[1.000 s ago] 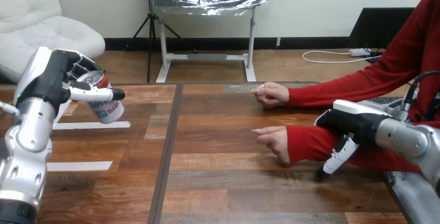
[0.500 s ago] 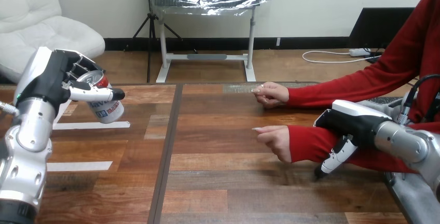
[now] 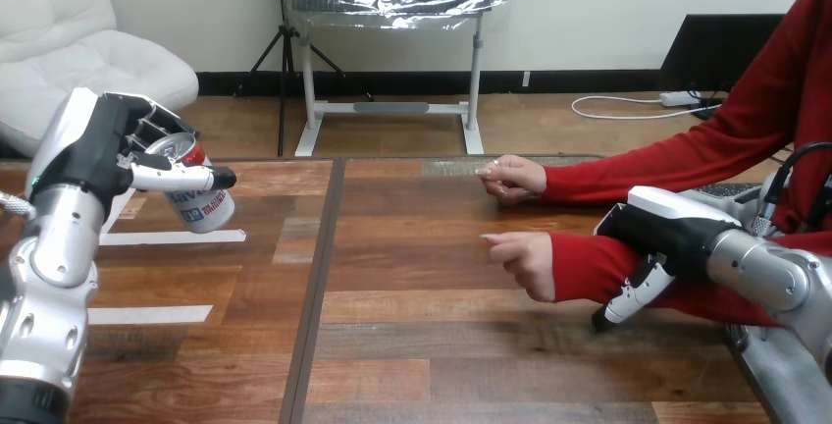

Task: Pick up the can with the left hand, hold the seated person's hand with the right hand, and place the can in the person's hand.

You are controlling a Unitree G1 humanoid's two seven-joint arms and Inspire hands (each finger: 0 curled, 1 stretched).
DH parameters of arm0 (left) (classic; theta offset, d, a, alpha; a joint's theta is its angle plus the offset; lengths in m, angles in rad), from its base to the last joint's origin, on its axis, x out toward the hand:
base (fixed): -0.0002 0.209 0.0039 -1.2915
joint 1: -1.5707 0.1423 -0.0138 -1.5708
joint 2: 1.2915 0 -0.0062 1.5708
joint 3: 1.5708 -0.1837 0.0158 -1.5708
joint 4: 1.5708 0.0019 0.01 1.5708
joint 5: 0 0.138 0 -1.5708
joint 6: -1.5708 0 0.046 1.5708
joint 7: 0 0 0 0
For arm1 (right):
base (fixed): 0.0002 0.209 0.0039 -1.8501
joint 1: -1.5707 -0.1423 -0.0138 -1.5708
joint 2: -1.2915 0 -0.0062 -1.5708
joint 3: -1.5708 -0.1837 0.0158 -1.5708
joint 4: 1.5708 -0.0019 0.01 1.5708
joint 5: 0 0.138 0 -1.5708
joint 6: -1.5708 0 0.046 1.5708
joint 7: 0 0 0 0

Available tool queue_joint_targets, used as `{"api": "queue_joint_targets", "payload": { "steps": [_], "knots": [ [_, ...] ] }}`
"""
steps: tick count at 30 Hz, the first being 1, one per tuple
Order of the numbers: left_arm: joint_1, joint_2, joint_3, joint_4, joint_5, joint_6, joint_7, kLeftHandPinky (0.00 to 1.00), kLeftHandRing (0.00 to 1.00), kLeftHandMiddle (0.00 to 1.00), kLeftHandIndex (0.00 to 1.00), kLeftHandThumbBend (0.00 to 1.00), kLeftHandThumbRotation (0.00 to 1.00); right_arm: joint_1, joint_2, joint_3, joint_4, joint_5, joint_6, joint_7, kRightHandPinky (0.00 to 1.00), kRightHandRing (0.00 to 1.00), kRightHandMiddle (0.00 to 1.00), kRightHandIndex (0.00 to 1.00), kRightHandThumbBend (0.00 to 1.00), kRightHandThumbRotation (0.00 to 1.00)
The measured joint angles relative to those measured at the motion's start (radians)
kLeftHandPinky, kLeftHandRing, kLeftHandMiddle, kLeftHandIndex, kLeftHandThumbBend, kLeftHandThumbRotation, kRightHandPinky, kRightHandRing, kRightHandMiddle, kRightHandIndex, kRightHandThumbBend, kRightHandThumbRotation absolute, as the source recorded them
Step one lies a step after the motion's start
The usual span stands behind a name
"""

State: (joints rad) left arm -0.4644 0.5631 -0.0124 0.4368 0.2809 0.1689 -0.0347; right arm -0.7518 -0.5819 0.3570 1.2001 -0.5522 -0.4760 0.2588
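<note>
My left hand (image 3: 103,149) is shut on a silver can (image 3: 196,193) with a red top, holding it tilted above the table's left part. At the right, my right hand (image 3: 667,233) lies over the person's red-sleeved forearm (image 3: 589,267), with its thumb (image 3: 628,296) curled down the near side and its tip near the table. The person's nearer hand (image 3: 525,262) sticks out to the left of my hand, loosely curled just above the wood. Their farther hand (image 3: 512,177) rests on the table behind it.
Two white tape strips (image 3: 172,238) (image 3: 147,314) lie on the wooden table (image 3: 412,345) below and beside the can. A dark seam (image 3: 319,277) runs front to back between the can and the person's hands.
The person's nearer hand has drawn slightly right and risen a little with my right hand on the forearm. My left hand and the can have stayed put.
</note>
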Motion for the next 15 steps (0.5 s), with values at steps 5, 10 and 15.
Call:
{"api": "queue_joint_targets", "payload": {
  "steps": [5,10,15],
  "knots": [
    [0.000,0.000,0.000,0.000,0.000,0.000,0.000,0.39,0.42,0.45,0.46,0.79,0.00,0.000,0.000,0.001,0.000,-0.002,0.000,-0.006,0.22,0.27,0.33,0.33,0.77,0.00],
    [0.000,0.000,0.001,-0.001,0.001,0.000,0.000,0.39,0.42,0.45,0.47,0.79,0.00,0.002,0.000,0.001,0.000,-0.003,0.000,-0.011,0.21,0.25,0.30,0.31,0.77,0.00],
    [0.000,0.000,0.001,-0.003,0.001,0.000,0.000,0.38,0.42,0.45,0.46,0.79,0.00,0.005,0.000,0.001,0.000,-0.004,-0.003,-0.016,0.20,0.24,0.29,0.30,0.77,0.00]
  ]
}}
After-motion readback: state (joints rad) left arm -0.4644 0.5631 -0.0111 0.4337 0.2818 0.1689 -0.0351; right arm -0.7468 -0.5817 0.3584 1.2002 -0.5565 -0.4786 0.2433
